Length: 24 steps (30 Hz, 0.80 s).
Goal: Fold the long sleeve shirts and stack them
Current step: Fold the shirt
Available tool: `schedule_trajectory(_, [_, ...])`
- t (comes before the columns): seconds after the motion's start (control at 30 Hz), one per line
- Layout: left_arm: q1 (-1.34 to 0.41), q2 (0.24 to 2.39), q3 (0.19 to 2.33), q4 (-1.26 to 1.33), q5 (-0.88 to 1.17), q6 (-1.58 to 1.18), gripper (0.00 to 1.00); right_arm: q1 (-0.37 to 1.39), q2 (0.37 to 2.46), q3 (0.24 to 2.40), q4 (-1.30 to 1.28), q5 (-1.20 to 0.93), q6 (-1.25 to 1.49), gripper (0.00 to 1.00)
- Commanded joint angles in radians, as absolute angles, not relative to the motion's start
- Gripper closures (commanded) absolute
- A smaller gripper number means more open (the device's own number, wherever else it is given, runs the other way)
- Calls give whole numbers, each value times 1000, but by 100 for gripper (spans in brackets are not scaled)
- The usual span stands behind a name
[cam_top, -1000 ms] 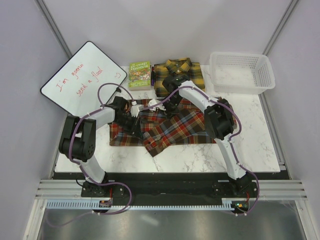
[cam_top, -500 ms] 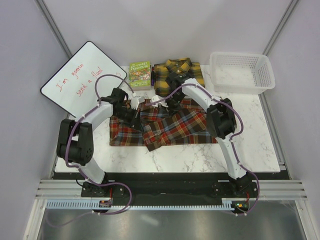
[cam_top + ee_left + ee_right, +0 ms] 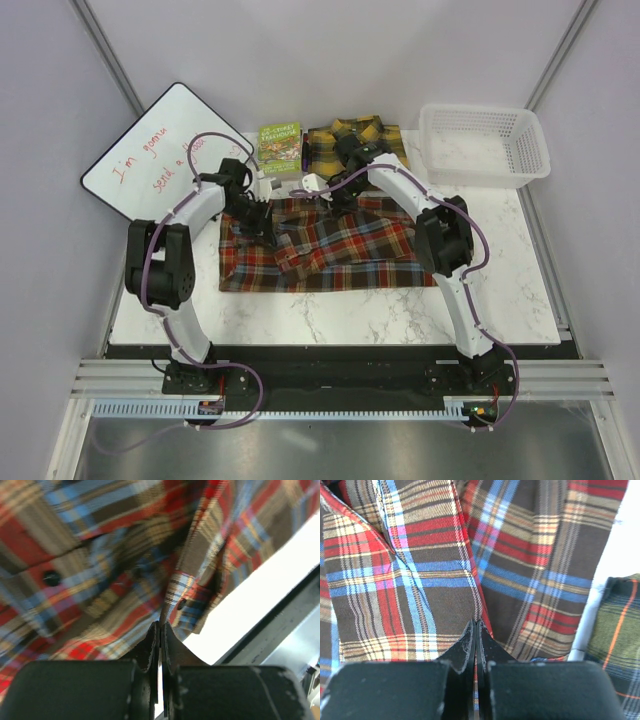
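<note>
Moved: both arms reach farther back; red-brown shirt (image 3: 330,250) drawn farther back, still held up.
Left tool (image 3: 160,626): clenched on shirt fabric.
Right tool (image 3: 476,625): clenched on same shirt.

The left arm (image 3: 200,208) climbs from its base to an elbow out at 9 o'clock, and its forearm reaches toward 1 o'clock. Its wrist is bent over, so the left gripper (image 3: 159,626) points down toward 5 o'clock with its jaws pressed together. The right arm (image 3: 400,188) folds at an elbow near 3 o'clock and stretches toward 11 o'clock, with the right gripper (image 3: 475,624) aimed downward and its jaws closed tight.
</note>
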State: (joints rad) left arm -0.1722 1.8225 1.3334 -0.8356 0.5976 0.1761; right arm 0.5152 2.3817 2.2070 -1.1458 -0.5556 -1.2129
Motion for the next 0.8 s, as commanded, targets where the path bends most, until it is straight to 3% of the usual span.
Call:
schedule_trajectory(0.0, [-149,1851,1404,-845,532,201,98,519,2327,2200,-1042,-568,-1131,100])
schedule_trajectory(0.03, [-147,1856,1410,-841,532,206,98,520,2322,2192,-1026,-558,-1091,99])
schedule_trajectory(0.07, [-147,1864,1417,-841,534,207,98,520,2319,2189,-1002,-555,-1065,88])
schedule_trajectory(0.13, [-147,1879,1422,-835,535,209,96,520,2307,2191,-980,-554,-999,76])
schedule_trajectory(0.17, [-147,1890,1425,-831,523,212,94,520,2303,2195,-974,-554,-941,62])
schedule_trajectory(0.2, [-146,1893,1424,-825,515,212,89,520,2292,2200,-974,-549,-902,57])
schedule_trajectory(0.23, [-141,1890,1422,-819,509,213,78,519,2283,2200,-974,-543,-869,54])
schedule_trajectory(0.33, [-133,1839,1396,-776,495,245,61,503,2218,2157,-974,-522,-752,49])
schedule_trajectory(0.43, [-135,1766,1361,-779,503,330,54,485,2113,2038,-979,-509,-652,44])
schedule_trajectory(0.57, [-137,1678,1255,-787,477,409,52,457,1978,1814,-965,-522,-531,38])
schedule_trajectory(0.77, [-163,1653,1128,-784,389,491,52,400,1819,1487,-876,-440,-419,37])
